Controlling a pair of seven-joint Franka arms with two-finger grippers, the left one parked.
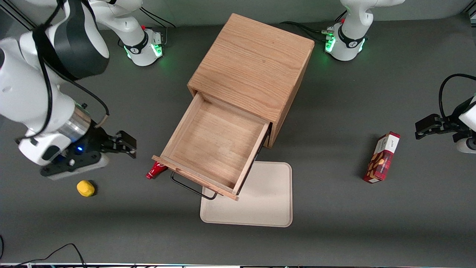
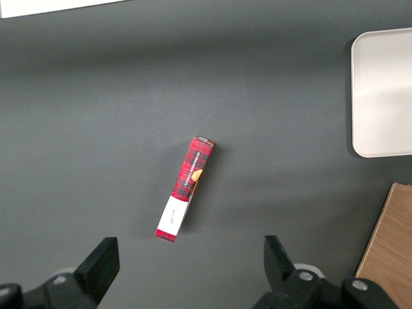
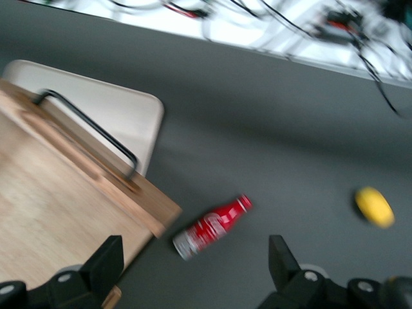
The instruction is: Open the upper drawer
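The upper drawer (image 1: pixel 217 143) of the light-oak cabinet (image 1: pixel 256 70) is pulled far out and is empty. Its thin black wire handle (image 1: pixel 191 188) hangs at the front. The drawer's front corner and handle (image 3: pixel 90 132) also show in the right wrist view. My gripper (image 1: pixel 124 145) is open and empty. It hovers above the table beside the drawer, toward the working arm's end, apart from the drawer. The lower drawer is hidden under the upper one.
A red bottle (image 1: pixel 156 170) lies on the table by the drawer's front corner, and shows in the right wrist view (image 3: pixel 212 226). A yellow object (image 1: pixel 85 188) lies nearer the front camera than my gripper. A cream tray (image 1: pixel 260 208) lies in front of the cabinet. A red box (image 1: pixel 382 157) lies toward the parked arm's end.
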